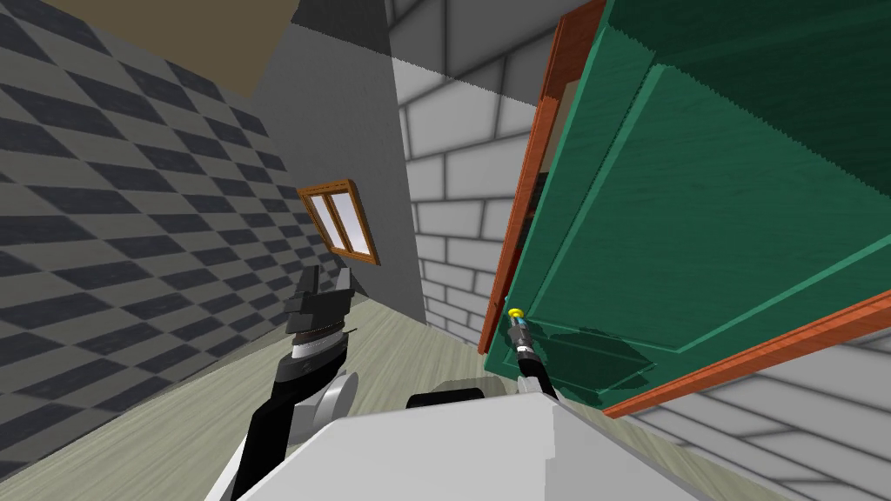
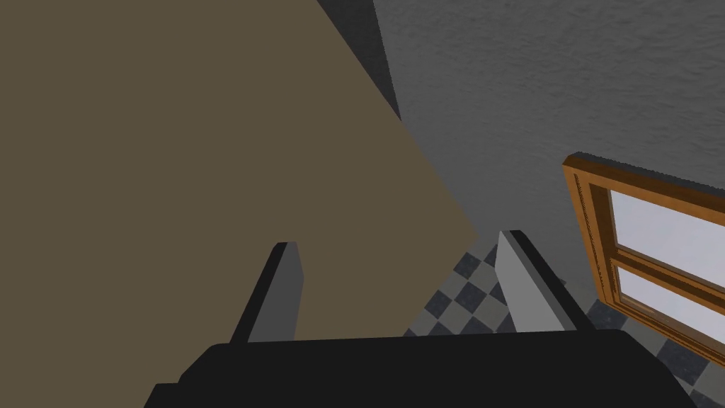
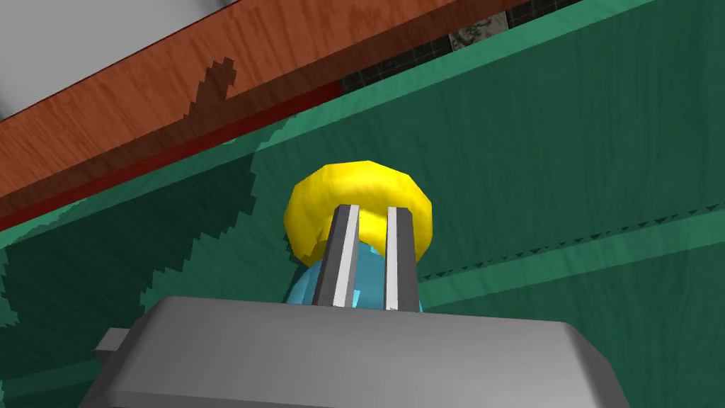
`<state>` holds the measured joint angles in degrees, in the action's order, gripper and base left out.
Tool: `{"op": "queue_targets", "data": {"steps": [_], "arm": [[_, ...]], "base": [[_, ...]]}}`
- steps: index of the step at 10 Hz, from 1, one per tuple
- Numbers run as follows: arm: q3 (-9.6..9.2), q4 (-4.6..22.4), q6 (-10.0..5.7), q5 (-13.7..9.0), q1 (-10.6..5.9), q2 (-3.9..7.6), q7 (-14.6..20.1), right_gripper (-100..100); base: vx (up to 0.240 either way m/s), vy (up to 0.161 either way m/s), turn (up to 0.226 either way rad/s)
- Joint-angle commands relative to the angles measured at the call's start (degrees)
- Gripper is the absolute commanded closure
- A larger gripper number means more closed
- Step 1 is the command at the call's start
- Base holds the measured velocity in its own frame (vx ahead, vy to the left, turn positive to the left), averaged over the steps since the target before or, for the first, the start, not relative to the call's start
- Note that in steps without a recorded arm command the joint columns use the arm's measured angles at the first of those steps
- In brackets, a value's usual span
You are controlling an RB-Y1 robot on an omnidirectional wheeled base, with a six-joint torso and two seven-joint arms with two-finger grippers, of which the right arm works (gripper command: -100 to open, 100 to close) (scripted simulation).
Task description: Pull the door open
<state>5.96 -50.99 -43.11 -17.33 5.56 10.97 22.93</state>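
Note:
A green panelled door point(image 1: 687, 226) hangs in a red-brown wooden frame point(image 1: 522, 209) and stands slightly ajar, a thin gap showing at its handle edge. Its handle is a yellow knob point(image 3: 357, 209) on a light blue stem point(image 3: 301, 287), also seen in the head view as the knob point(image 1: 516, 314). My right gripper point(image 3: 369, 212) is shut on the blue stem just behind the yellow knob; its arm reaches up to the door's edge point(image 1: 526, 348). My left gripper point(image 1: 324, 280) is raised well to the left of the door, open and empty point(image 2: 396, 262).
A white brick wall point(image 1: 452, 174) flanks the door frame on the left. A grey wall with a wood-framed window point(image 1: 341, 222) and a dark checkered wall point(image 1: 113, 243) lie further left. Pale plank floor point(image 1: 174, 409) stretches in front.

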Motion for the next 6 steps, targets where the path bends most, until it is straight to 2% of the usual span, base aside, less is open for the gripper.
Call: {"op": "queue_targets", "data": {"steps": [1,3,4,5,6], "arm": [[-0.32,-0.2,0.38,-1.4,0.78,-0.03,2.9,-100],[-1.2,-0.6,0.01,-3.3,1.02,-0.18,6.2,-100],[-1.2,-0.6,0.01,-3.3,1.02,-0.18,7.2,-100],[-1.68,-0.8,-0.19,-4.4,1.15,-0.26,9.2,-100],[-1.68,-0.8,-0.19,-4.4,1.15,-0.26,9.4,-100]], "base": [[-0.061,-0.02,0.023],[-0.094,-0.033,0.053],[-0.053,-0.017,0.017],[-0.041,-0.012,0.035],[-0.031,-0.007,0.024]]}}
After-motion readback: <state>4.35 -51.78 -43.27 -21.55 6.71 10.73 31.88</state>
